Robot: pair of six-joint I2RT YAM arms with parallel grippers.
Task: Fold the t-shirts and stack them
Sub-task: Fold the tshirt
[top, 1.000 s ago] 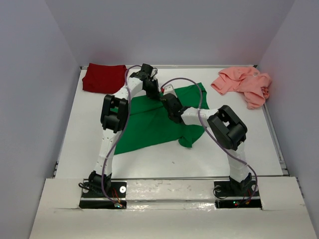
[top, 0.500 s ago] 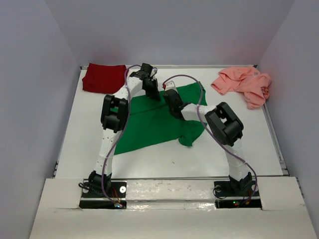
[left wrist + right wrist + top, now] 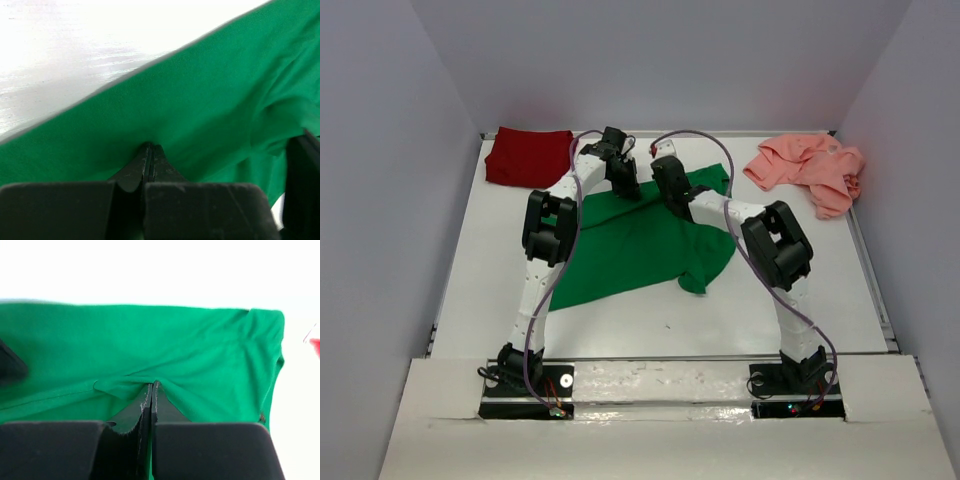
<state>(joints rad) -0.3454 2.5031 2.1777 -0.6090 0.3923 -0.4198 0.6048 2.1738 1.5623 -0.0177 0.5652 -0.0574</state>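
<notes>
A bright green t-shirt lies spread on the white table's middle. My left gripper is shut on its far edge, the cloth pinched at the fingertips in the left wrist view. My right gripper sits just to the right of it, shut on a fold of the same green shirt. A dark red t-shirt lies folded at the far left corner. A salmon pink t-shirt is crumpled at the far right.
White table with a raised rim, enclosed by grey walls on three sides. Both arms reach over the green shirt, their cables looping above. Bare table surface shows in front of the green shirt and to its right.
My right gripper has moved toward the far edge of the green shirt, next to the left gripper, and has shut on the cloth. The left arm has stayed put.
</notes>
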